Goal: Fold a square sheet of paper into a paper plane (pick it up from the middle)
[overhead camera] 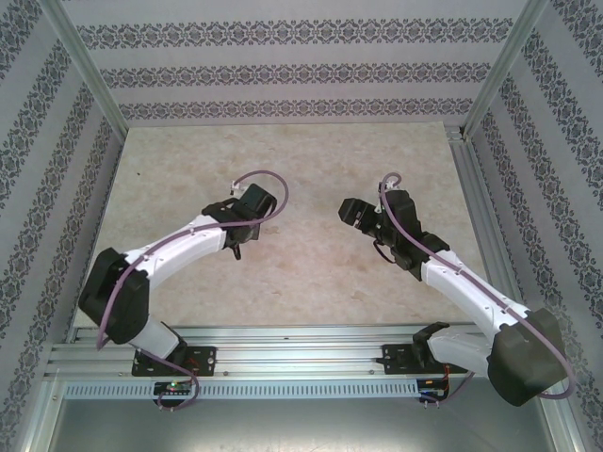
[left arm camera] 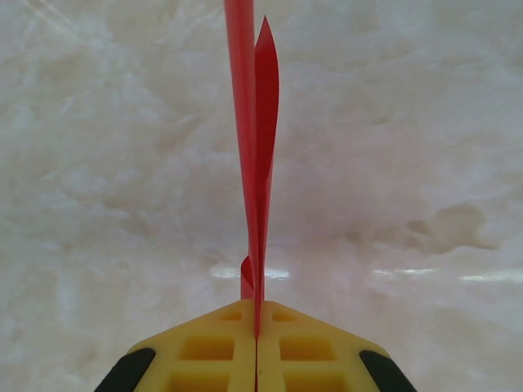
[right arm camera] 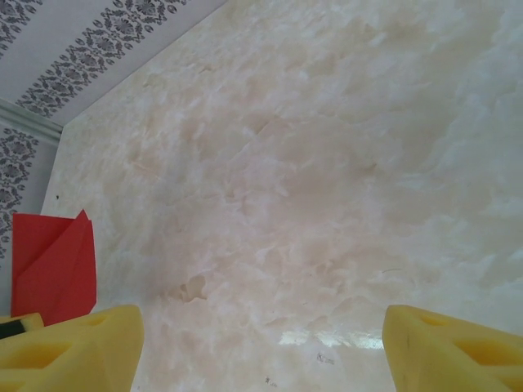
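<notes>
Marbled beige table point(overhead camera: 283, 273). Left gripper point(left arm camera: 257, 322) clamped on folded red sheet point(left arm camera: 255, 163), which stands toward 12 o'clock. Right gripper point(right arm camera: 261, 347): fingers apart, empty. Risk: unsupported folds may spring open.

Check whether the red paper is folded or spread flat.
Folded: the red paper shows doubled layers edge-on, pinched in the left end effector.

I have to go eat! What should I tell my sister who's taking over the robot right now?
Left gripper: jaws shut on the red paper, held edge-on above the table.
Right gripper: jaws wide open, nothing between them.
Done: paper is off the table and already folded into layers.
Left: the rest of the plane's folds; how many, I cannot tell.
</notes>
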Robot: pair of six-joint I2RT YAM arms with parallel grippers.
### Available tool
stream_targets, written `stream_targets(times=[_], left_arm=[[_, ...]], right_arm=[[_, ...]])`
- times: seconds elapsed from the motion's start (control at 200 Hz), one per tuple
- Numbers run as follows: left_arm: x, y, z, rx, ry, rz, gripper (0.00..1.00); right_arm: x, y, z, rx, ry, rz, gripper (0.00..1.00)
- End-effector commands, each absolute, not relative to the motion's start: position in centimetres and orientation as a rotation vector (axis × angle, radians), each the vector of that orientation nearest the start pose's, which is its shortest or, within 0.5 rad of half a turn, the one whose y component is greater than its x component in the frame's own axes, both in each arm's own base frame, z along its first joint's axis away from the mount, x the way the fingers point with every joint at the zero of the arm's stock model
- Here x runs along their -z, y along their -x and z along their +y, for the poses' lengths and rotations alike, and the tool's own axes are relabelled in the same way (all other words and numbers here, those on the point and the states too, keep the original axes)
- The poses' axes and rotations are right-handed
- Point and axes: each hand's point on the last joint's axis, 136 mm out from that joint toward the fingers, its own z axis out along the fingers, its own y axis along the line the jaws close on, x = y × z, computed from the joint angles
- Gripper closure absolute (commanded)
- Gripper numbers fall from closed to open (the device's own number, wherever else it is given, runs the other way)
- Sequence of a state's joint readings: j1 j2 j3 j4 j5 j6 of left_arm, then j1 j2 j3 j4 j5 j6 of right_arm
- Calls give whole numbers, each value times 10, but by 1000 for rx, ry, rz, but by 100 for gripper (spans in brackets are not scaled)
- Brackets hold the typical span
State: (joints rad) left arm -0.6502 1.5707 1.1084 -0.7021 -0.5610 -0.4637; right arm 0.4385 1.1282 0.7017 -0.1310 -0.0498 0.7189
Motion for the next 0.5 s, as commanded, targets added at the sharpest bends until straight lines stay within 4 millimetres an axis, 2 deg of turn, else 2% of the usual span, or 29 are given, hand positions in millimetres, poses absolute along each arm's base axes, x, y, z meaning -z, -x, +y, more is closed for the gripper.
stream_targets(times=[0.0, 0.085, 0.195, 0.28, 0.33, 0.495], left_arm=[[-121, -336, -116, -689, -139, 2438, 92], [-106, -341, -127, -736, -186, 2449, 91], [-80, -342, -152, -700, -255, 2506, 88], [-62, -341, -175, -568, -278, 2569, 82], [-55, -339, -186, -479, -282, 2603, 76], [-50, -334, -213, -248, -294, 2661, 61]], right_arm=[[-172, -323, 158, -685, -287, 2190, 23], [-169, -322, 157, -686, -296, 2198, 23], [-166, -320, 155, -685, -310, 2201, 23], [-163, -318, 154, -680, -319, 2208, 23], [-162, -318, 153, -677, -322, 2211, 23], [-159, -317, 153, -664, -325, 2224, 23]])
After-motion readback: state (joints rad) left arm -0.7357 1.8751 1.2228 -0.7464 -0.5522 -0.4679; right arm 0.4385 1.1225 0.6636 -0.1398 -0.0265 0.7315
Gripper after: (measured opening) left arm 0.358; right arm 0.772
